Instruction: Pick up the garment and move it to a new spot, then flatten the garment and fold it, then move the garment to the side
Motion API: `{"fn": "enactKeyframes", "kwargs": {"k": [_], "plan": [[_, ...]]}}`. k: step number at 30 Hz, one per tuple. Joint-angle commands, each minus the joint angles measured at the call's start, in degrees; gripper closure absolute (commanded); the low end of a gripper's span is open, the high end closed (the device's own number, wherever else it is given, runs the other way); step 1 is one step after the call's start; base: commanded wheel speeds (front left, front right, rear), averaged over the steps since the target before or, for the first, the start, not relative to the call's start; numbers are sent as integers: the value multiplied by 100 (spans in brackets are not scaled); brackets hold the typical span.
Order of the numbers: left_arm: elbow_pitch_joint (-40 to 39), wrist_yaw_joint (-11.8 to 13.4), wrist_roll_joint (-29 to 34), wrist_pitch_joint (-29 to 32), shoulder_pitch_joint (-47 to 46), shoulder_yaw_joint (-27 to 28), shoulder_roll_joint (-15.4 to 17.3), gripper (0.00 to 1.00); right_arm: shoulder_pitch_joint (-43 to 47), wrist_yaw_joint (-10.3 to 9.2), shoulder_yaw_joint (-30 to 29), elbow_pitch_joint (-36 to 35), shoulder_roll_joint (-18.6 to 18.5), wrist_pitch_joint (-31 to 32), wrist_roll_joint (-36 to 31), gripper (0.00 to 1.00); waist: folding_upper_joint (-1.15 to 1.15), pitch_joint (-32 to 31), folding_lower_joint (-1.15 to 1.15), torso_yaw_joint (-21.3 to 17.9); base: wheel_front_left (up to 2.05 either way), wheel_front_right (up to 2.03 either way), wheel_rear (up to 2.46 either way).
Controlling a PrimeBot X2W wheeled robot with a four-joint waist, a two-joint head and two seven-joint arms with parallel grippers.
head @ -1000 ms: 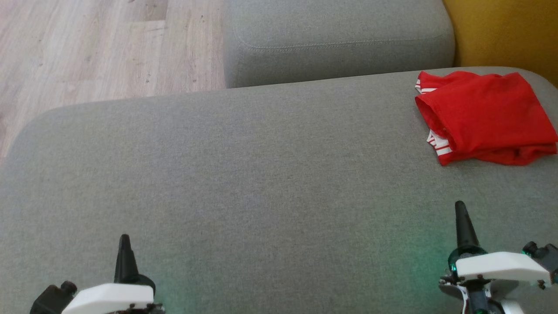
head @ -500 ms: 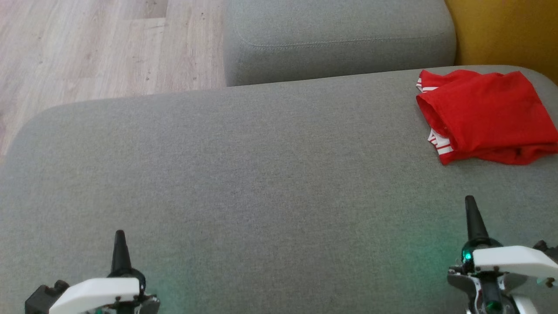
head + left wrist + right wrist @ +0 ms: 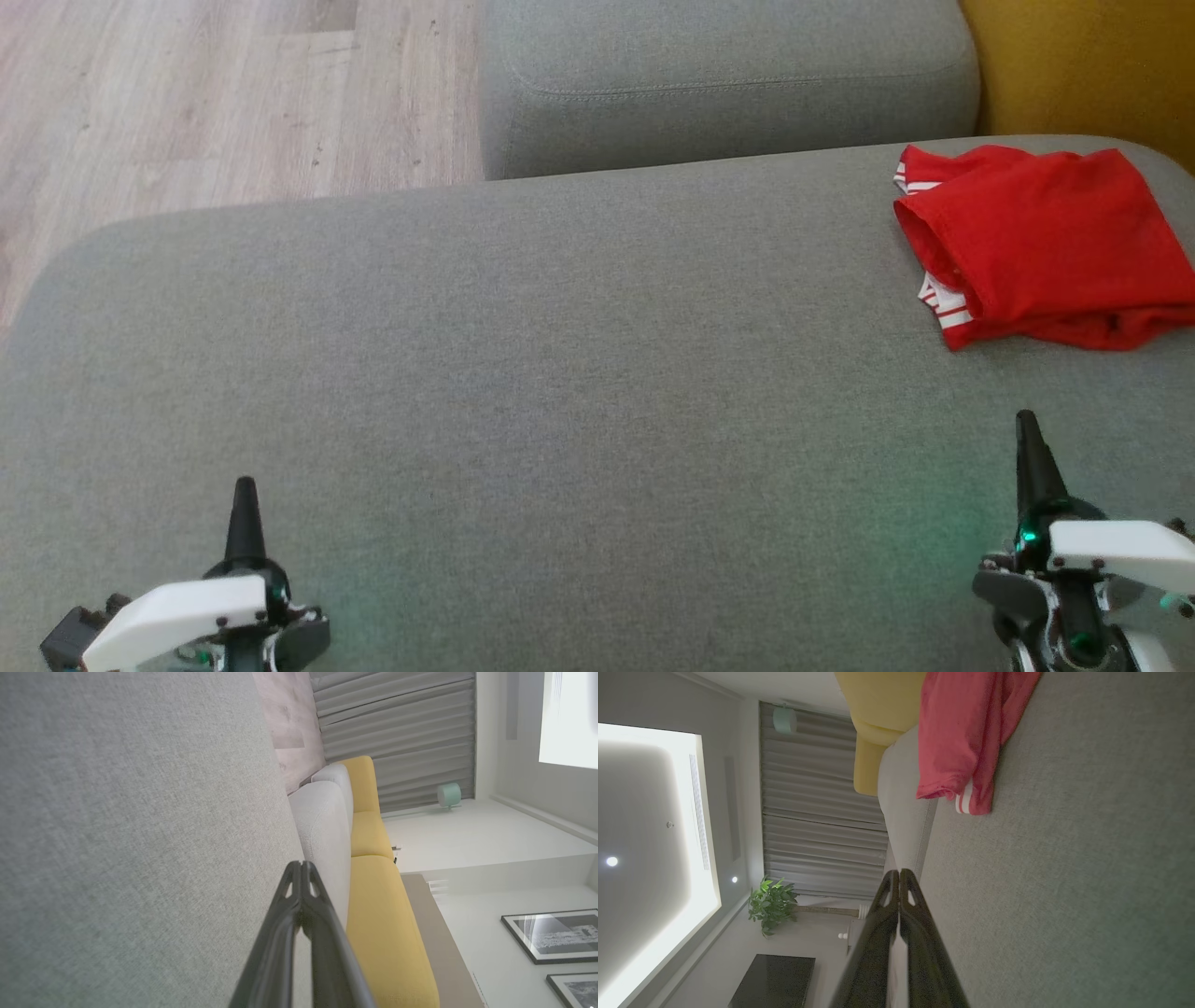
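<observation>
A folded red garment (image 3: 1041, 245) with white-striped trim lies at the far right of the grey sofa seat (image 3: 560, 355); the right wrist view has the garment (image 3: 962, 737) near its top. My left gripper (image 3: 245, 497) hovers low at the near left, shut and empty, far from the garment. At the near right my right gripper (image 3: 1027, 431) is shut too, empty, a short way in front of the garment and not touching it. In each wrist view the fingertips meet, for the left gripper (image 3: 302, 864) and the right gripper (image 3: 899, 872).
A second grey cushion (image 3: 719, 84) sits behind the seat. A yellow sofa (image 3: 1083, 65) stands at the back right. Wooden floor (image 3: 187, 103) lies beyond the seat's far left edge. A potted plant (image 3: 773, 903) shows in the right wrist view.
Both arms have moved slightly outward: the left gripper slid up-left in the head view, the right gripper moved right. The garment has not moved; the head view shifted slightly.
</observation>
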Motion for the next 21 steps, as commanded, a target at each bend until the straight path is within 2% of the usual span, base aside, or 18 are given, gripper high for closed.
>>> {"fn": "enactKeyframes", "kwargs": {"k": [1,16,21], "plan": [[-140,-58,-170,45,-350,211,82,100,-370,40,53,-176,-84,51,189,100,0,3,0,1,0,0,0],[-27,-229,-1090,291,-554,417,73,100,-486,45,-169,-173,-75,292,1098,100,0,32,0,10,0,0,0],[-21,-237,-1123,312,-565,439,64,100,-493,45,-191,-172,-67,313,1131,100,0,34,0,10,0,0,0]]}}
